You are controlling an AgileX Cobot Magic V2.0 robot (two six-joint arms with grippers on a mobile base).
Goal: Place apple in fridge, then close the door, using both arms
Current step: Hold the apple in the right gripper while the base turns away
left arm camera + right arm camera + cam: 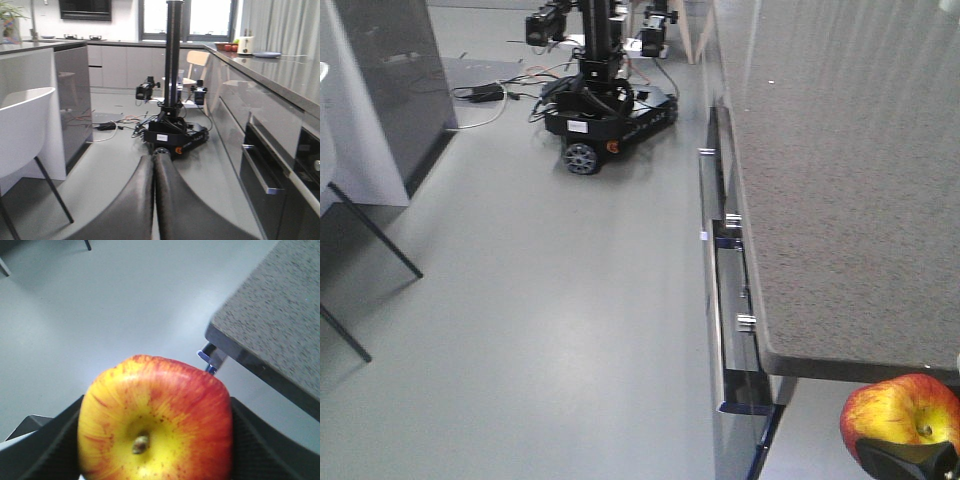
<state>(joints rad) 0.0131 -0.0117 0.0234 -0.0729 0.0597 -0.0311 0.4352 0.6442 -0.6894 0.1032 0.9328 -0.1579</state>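
The apple [155, 420], red with a yellow patch around its stem dimple, fills the lower half of the right wrist view. The two black fingers of my right gripper [157, 440] press on its left and right sides. In the front view the same apple [900, 415] hangs at the bottom right, just below the counter's edge and above the floor, with a black finger [910, 460] under it. My left gripper [153, 159] is shut on nothing, its two dark fingers pressed together and pointing down the kitchen aisle. The fridge and its door are out of view.
A grey speckled counter [840, 150] with drawers and metal handles [730, 300] runs along the right. A black wheeled robot base [605, 115] with cables stands ahead on the grey floor. A dark grey island cabinet [390, 80] and a white chair [25, 125] stand at the left.
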